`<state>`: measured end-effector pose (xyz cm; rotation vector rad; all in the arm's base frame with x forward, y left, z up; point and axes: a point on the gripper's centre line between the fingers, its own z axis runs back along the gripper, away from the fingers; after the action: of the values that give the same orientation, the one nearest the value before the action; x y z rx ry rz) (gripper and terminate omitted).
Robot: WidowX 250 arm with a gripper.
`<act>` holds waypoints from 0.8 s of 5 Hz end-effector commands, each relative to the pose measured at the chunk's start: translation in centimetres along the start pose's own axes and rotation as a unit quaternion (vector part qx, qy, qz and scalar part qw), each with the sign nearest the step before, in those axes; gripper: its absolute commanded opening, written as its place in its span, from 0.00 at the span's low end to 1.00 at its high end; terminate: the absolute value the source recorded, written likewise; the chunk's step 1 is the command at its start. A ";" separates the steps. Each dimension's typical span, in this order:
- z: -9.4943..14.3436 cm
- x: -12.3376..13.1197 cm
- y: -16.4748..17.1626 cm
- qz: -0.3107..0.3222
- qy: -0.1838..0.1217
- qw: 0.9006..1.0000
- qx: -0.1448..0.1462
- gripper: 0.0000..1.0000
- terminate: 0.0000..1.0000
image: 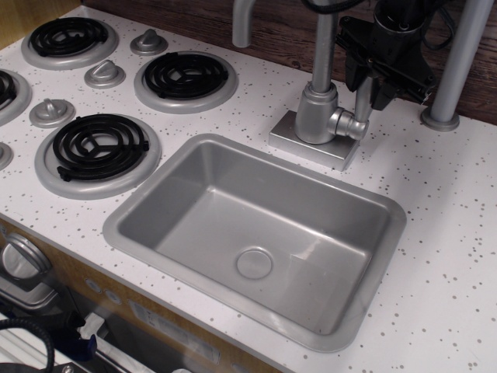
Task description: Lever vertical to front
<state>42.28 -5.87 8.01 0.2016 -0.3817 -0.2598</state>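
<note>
Silver-grey plastic lever (pixel 362 99), short and rod-shaped, standing nearly upright at the right side of the cylindrical silver faucet body (pixel 316 113), joined there by a rounded pivot knob (pixel 354 125). Black robot gripper (pixel 370 87) reaching down from the top edge at far right, fingers closed around the upper part of the lever, one dark finger (pixel 353 70) on its left and one on its right, both touching or just beside the rod. Square grey faucet base plate (pixel 311 143) flat on the white speckled countertop (pixel 443 225), just beyond the far rim of the rectangular grey sink basin (pixel 186 167). Round drain (pixel 254 263) set in the basin floor, nearer the front. Tall curved silver spout (pixel 244 22) rising from the faucet body and bending left, its open end hanging above the counter. Grey vertical pole (pixel 457 62) to the right of the gripper, its round foot on the counter. Black coil stove burners (pixel 97 144) in silver rings on the left, with small round silver knobs (pixel 105 74) between them. Dark wooden wall panel (pixel 279 31) along the far edge.
</note>
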 end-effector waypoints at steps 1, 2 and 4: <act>2.2 -0.6 0.3 0.036 0.029 0.999 -0.012 0.00 0.00; 2.3 -1.6 0.1 0.056 0.089 0.994 -0.031 0.00 0.00; 0.4 -3.1 -0.3 0.090 0.101 0.988 -0.074 0.00 0.00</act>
<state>38.46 -5.71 5.25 0.0287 -0.1325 -0.0835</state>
